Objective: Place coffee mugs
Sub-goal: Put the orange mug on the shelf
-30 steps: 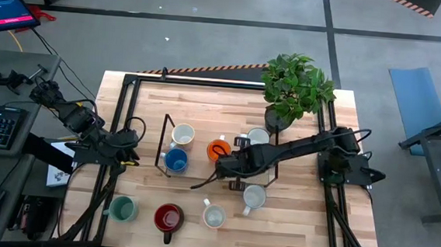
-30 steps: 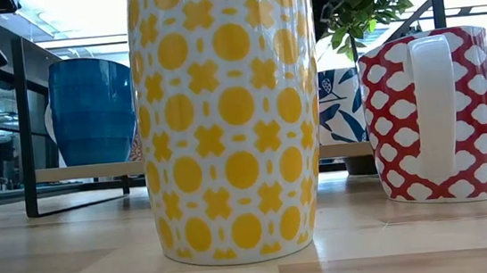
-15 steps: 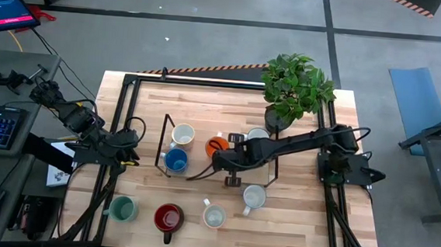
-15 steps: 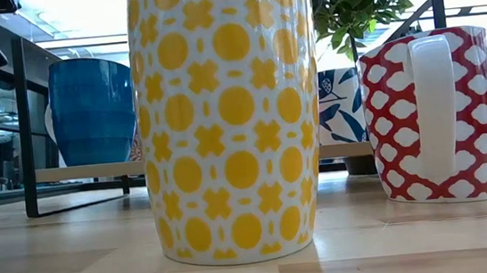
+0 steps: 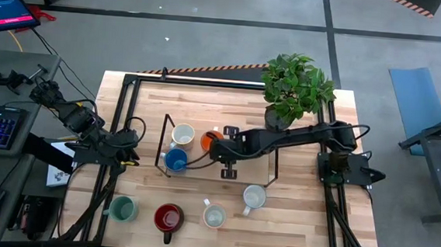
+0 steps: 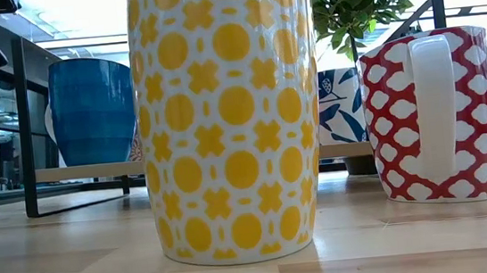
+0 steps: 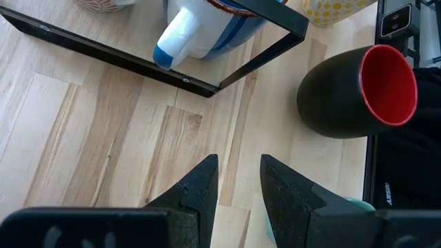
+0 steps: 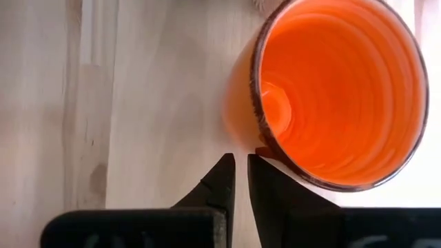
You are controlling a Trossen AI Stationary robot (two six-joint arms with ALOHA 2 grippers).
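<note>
Right gripper (image 8: pixel 241 165) is hanging at the rim of the orange mug (image 8: pixel 337 89), on the near side of it. I cannot tell whether it is clamping that rim or only touching it. From above, my right arm is lying across the frame (image 5: pixel 165 135) of black bars, covering part of the orange mug (image 5: pixel 206 141); the rest is showing beside the cream mug (image 5: pixel 182 135). The blue mug (image 5: pixel 175 161) is sitting just in front of those two, inside the frame's corner.

Left gripper (image 7: pixel 239 169) is waiting at the table's left edge, jaws apart and empty, pointing at bare wood near the frame corner. Its wrist view is cutting off the blue mug (image 7: pixel 207 27). A dark mug with a red inside (image 7: pixel 358 93) is standing close by.

At table height a yellow-patterned mug (image 6: pixel 228 111) is filling the middle and blocking most of the frame. A red-patterned mug (image 6: pixel 430 118) is standing beside it. Only part of the left gripper is making it into that view.
</note>
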